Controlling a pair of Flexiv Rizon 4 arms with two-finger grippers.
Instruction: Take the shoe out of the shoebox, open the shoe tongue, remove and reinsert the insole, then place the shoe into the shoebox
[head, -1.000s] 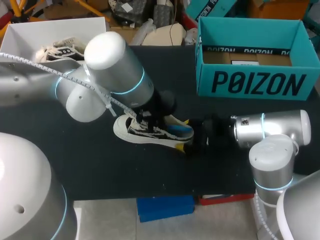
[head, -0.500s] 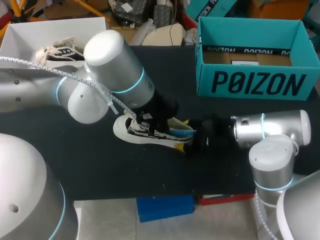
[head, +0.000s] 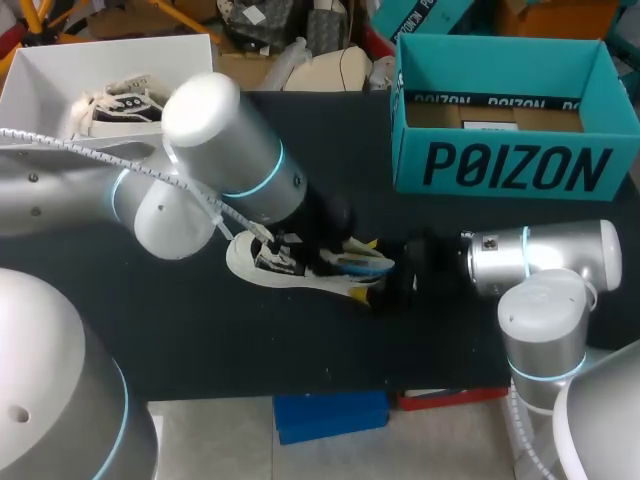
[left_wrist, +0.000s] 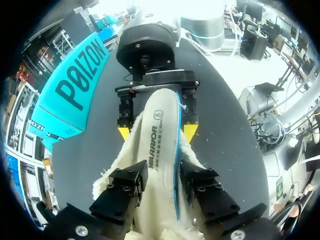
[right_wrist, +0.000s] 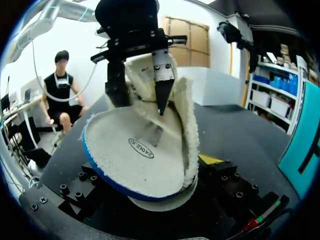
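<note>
- left gripper (left_wrist: 162, 181): its fingers are clamped on the insole (left_wrist: 162, 135) from both sides, over the shoe's opening.
- the shoe (head: 250, 262) lies on the worktop (head: 200, 330) between the two arms. its long axis runs from the left fingers straight to the right gripper (head: 398, 272).
- the right fingers pinch the shoe's far end and steady it.
- the shoebox (head: 515, 165) stands well apart, beyond the right arm.
- since a second ago the left arm has drawn back leftward. the insole's blue edge arches further out of the shoe.

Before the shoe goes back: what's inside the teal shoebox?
The shoebox shows a bare brown floor with one white label; no shoe visible. Its near wall hides the floor's front strip.
</note>
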